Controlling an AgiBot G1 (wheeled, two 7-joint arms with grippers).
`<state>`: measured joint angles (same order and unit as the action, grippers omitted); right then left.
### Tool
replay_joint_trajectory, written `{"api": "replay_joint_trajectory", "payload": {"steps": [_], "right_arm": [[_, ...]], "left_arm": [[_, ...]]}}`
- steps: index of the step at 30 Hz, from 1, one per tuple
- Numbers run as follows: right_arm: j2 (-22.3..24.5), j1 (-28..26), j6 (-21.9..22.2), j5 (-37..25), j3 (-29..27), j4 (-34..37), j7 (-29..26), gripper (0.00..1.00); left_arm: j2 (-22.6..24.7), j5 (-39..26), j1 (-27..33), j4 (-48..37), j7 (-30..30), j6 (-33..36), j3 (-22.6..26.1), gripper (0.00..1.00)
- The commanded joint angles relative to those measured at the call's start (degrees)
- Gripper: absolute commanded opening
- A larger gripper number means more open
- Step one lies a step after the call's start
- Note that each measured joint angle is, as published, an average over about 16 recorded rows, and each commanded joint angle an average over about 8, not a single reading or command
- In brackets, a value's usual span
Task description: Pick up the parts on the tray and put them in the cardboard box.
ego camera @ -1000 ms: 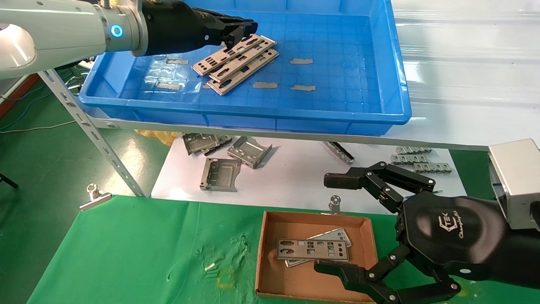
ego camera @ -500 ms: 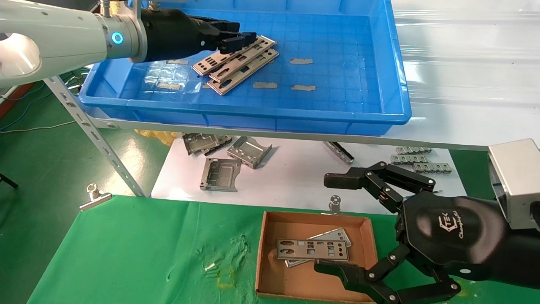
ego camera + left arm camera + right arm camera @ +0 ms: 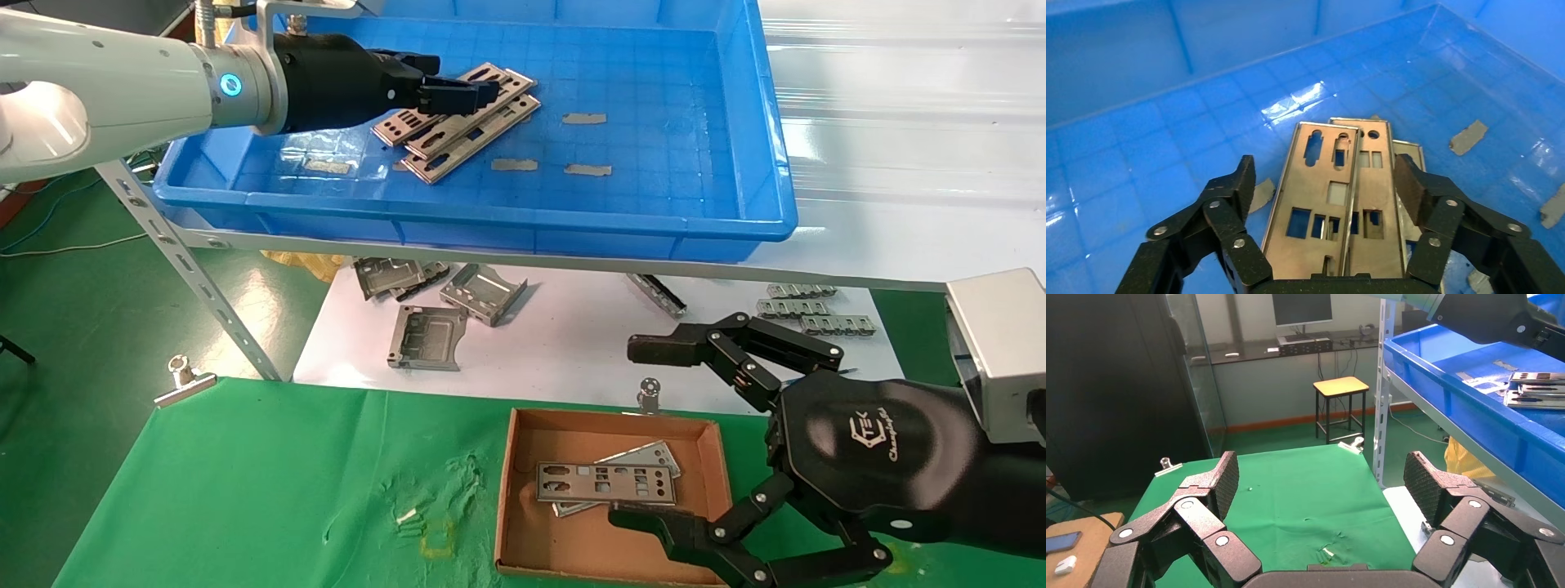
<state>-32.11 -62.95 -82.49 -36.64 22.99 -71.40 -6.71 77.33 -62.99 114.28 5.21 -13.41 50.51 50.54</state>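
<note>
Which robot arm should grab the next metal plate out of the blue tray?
The left one. Its claw is open right over the stack of metal plates in the blue tray, one finger on each side. The right claw is open too, but it sits down by the cardboard box, apart from the tray.

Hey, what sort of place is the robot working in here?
Probably a workshop or factory test area: stamped metal parts in a blue tray on slotted-angle shelving, loose metal brackets below, and a monitor desk behind.

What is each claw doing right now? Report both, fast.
Left claw: open, straddling the stacked parts in the tray, nothing gripped.
Right claw: open, empty, beside the cardboard box.
</note>
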Motion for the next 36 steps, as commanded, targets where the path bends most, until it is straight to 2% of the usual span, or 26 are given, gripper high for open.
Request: {"api": "replay_joint_trajectory", "payload": {"steps": [1, 6, 7, 8, 21, 36], "right_arm": [[0.0, 0.0, 0.0, 0.0, 0.0, 0.0, 0.0, 1.0], [0.0, 0.0, 0.0, 0.0, 0.0, 0.0, 0.0, 1.0], [0.0, 0.0, 0.0, 0.0, 0.0, 0.0, 0.0, 1.0], [0.0, 0.0, 0.0, 0.0, 0.0, 0.0, 0.0, 1.0], [0.0, 0.0, 0.0, 0.0, 0.0, 0.0, 0.0, 1.0], [0.0, 0.0, 0.0, 0.0, 0.0, 0.0, 0.0, 1.0]], "left_arm": [[0.0, 0.0, -0.1, 0.0, -0.8, -0.4, 0.2, 0.78], [0.0, -0.1, -0.4, 0.4, -1.8, -1.6, 0.5, 0.15], [0.0, -0.1, -0.4, 0.5, -1.9, -1.9, 0.6, 0.05], [0.0, -0.1, -0.5, 0.6, -2.0, -2.2, 0.7, 0.0], [0.2, -0.1, -1.6, 2.8, -3.4, -6.2, 1.7, 0.0], [0.1, -0.1, -2.1, 4.4, -5.2, -7.3, 3.5, 0.0]]}}
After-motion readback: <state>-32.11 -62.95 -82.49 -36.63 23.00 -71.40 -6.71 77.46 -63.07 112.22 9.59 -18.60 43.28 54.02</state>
